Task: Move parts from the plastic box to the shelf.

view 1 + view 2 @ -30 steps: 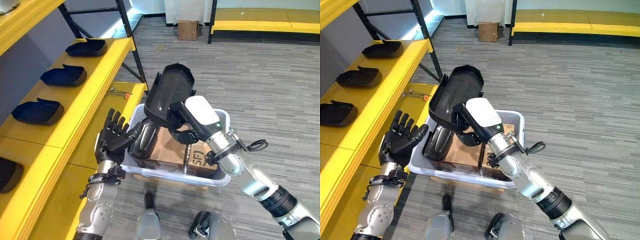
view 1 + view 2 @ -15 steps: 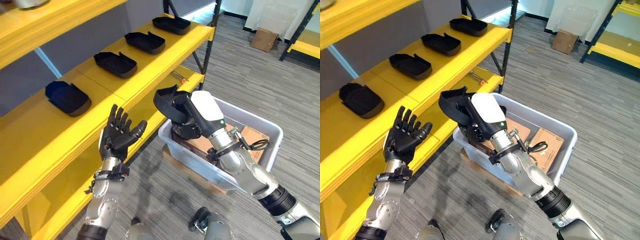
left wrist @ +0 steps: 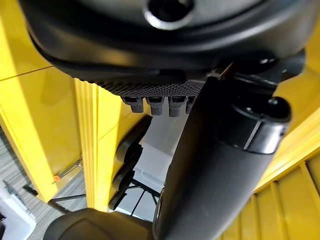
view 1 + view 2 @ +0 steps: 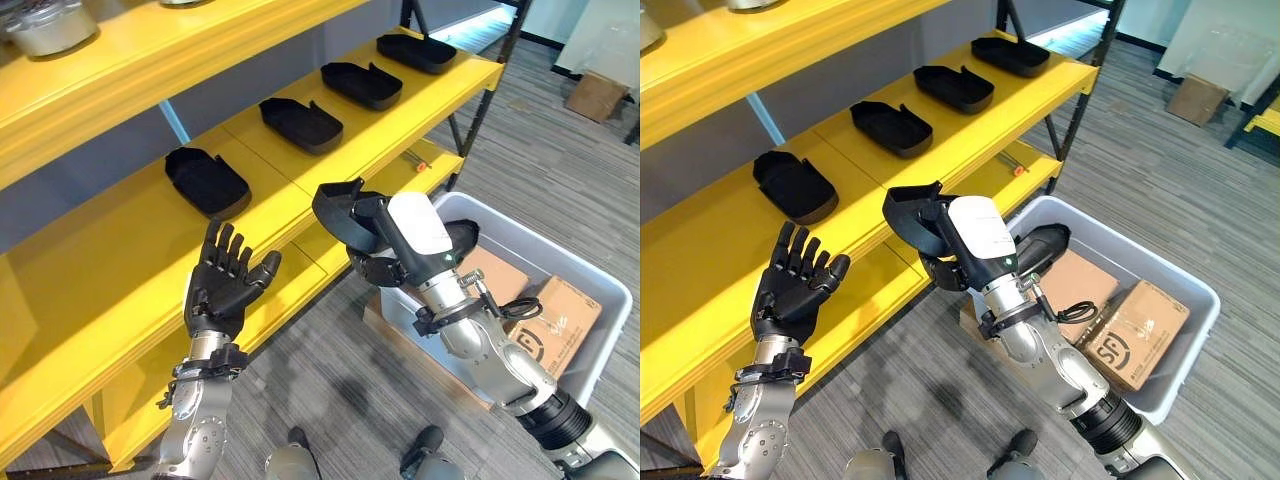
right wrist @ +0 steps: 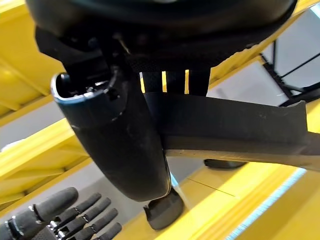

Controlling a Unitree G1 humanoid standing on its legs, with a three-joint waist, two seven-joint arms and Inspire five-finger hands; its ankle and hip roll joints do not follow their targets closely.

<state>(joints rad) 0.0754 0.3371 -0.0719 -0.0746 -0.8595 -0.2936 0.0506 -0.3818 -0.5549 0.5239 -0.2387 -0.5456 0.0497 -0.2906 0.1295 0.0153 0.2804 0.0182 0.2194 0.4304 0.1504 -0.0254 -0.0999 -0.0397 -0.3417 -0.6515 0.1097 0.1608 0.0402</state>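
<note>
The right hand (image 4: pixel 400 235) grips a black part (image 4: pixel 340 205) in the air between the plastic box (image 4: pixel 590 290) and the shelf (image 4: pixel 120 260), apparently to set it there, while the left hand (image 4: pixel 225 285) waits spread beside the shelf.

Bright yellow metal shelf boards (image 4: pixel 120 270) carry matte black moulded plastic parts (image 4: pixel 207 182). The pale grey plastic box (image 4: pixel 1185 345) holds brown cardboard cartons (image 4: pixel 1137 335) with dark print. At 3 o'clock, the floor (image 4: pixel 560 170) is grey, finely striped carpet.
</note>
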